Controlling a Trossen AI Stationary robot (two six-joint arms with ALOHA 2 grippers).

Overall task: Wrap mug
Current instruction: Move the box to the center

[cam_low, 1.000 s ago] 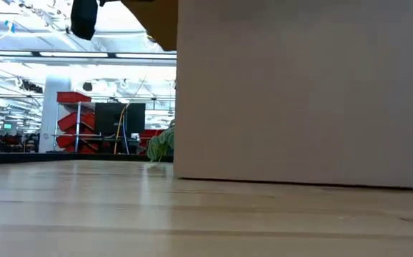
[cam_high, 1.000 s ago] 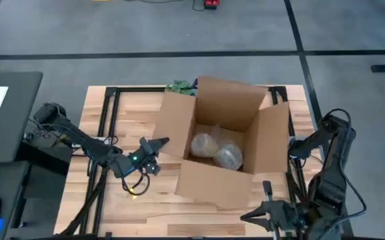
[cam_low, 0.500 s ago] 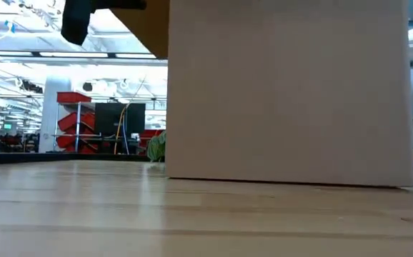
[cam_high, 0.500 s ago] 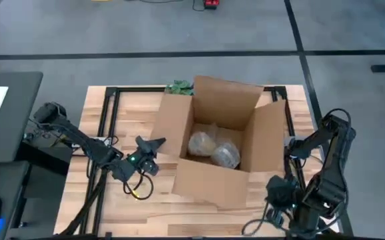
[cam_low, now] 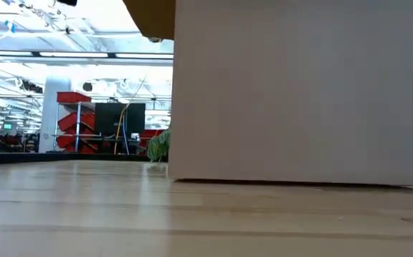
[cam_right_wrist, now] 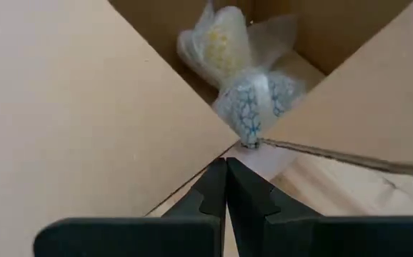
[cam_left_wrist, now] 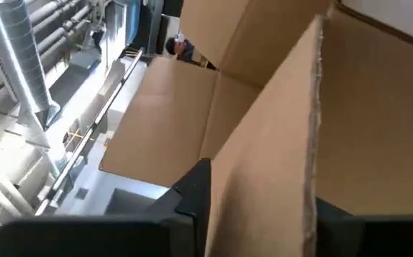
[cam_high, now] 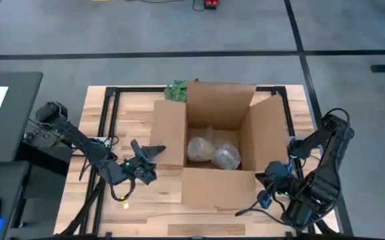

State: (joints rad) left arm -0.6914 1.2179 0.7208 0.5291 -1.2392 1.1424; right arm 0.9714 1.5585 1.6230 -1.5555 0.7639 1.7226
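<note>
From above, an open brown cardboard box (cam_high: 219,143) sits on the pale wooden surface (cam_high: 122,113), holding two clear plastic-wrapped bundles (cam_high: 212,152); the mug cannot be told among them. The left gripper (cam_high: 154,151) is at the box's left flap, the right gripper (cam_high: 262,180) at its near right corner.

The low view shows only the box wall and green leaves (cam_low: 159,145) beside it.

The left wrist view shows the jaws spread around the flap edge.

The right wrist view shows the jaws pressed together, and a blue-patterned bundle (cam_right_wrist: 253,103) in the box.

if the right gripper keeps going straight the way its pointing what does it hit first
Probably the cardboard box: the shut right gripper points at its near corner, where two flaps meet. The bubble-wrapped bundles lie beyond, inside the box. Depth is hard to judge.
</note>
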